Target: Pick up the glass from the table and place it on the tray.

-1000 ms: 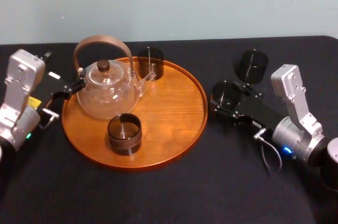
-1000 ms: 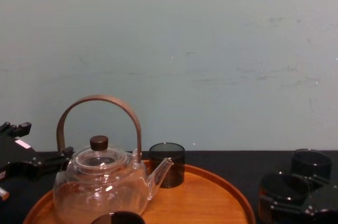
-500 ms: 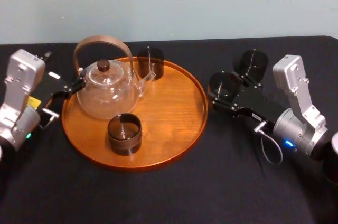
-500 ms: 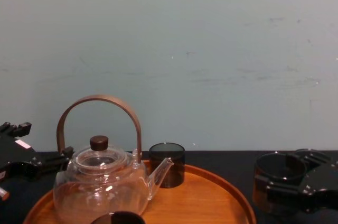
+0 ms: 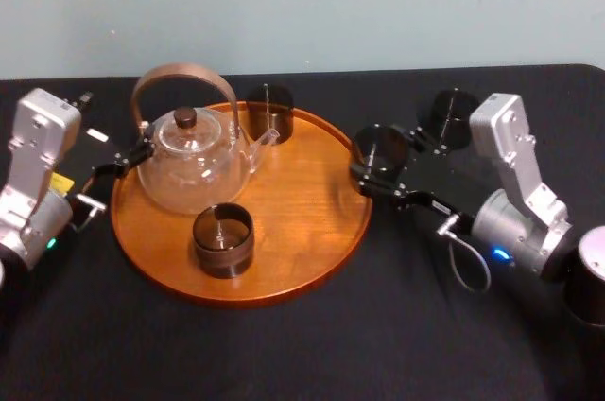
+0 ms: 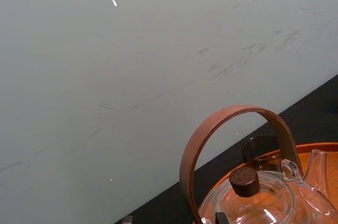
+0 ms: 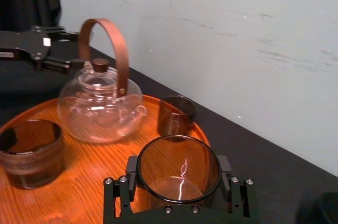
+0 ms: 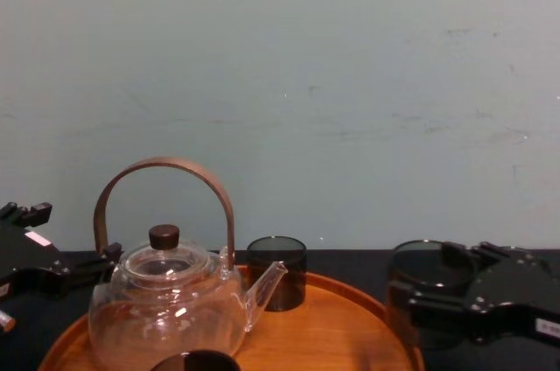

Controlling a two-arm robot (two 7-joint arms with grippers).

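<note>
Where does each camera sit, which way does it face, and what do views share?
Head: up high, looking down at the table and tray; left gripper beside the tray, right gripper holding a glass.
Chest: low, looking across the tray to the wall; grippers at both lower corners.
Left wrist: beside the tray, facing teapot and wall; a dark gripper tip at the edge.
Right wrist: behind its own fingers and glass, facing the teapot.
All four share the teapot.

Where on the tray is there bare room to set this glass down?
On the tray, the right half is bare, between the teapot, the front glass and the right rim, nearest the right gripper and its held glass. The left and back are crowded: teapot, back glass, left gripper parked alongside.
</note>
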